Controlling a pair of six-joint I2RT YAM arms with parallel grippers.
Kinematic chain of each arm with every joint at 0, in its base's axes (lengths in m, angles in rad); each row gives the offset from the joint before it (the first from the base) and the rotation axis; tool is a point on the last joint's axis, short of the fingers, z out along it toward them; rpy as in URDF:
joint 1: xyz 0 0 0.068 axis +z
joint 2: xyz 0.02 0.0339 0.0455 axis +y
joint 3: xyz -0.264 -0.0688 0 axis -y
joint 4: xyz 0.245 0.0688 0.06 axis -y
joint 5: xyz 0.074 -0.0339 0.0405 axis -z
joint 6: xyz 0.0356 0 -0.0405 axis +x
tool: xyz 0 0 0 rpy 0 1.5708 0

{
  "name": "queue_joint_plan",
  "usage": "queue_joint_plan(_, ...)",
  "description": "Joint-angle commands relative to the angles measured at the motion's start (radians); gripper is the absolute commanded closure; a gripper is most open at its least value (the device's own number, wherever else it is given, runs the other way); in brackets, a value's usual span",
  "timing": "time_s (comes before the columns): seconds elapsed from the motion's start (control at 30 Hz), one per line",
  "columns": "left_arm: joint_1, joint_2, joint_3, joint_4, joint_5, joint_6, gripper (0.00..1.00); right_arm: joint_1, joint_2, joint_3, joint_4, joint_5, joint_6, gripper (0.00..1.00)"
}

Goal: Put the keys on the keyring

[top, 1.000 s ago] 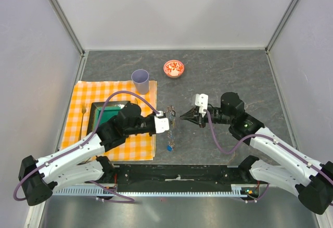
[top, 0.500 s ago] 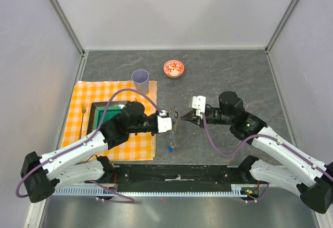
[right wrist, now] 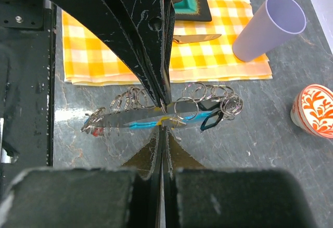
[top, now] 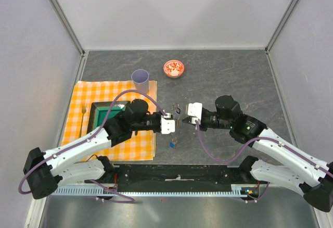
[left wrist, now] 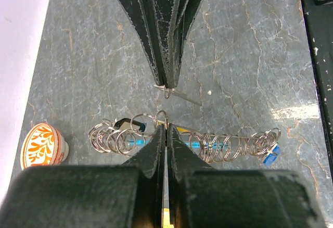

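Keys (left wrist: 213,146) sit bunched in a row of small rings just below the two grippers at mid-table (left wrist: 250,56); they hang in the air above it. The left gripper (left wrist: 165,130) is pinched tight on thin wire that appears to belong to the keyring (left wrist: 182,95), and the right gripper, a little apart, on a separate thin piece of metal. With so slight a hold, a pull or twist by the left arm could let the wire slip and spill the keys.

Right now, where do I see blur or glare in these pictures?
Left wrist view: left end effector blurred near the lens, glare patch on the table. Right wrist view: right end effector blurred, keys sharp. Top external view: even light, sharp.
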Motion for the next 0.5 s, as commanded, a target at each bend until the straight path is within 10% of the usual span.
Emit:
queue_joint_plan(0.0, -0.002, 0.001, 0.053, 0.074, 0.044, 0.072, 0.98, 0.013, -0.006, 0.024, 0.002, 0.052, -0.041, 1.00)
queue_joint_plan(0.47, -0.002, 0.012, 0.051, 0.089, 0.071, 0.056, 0.98, 0.030, 0.027, 0.033, -0.001, 0.065, -0.058, 1.00)
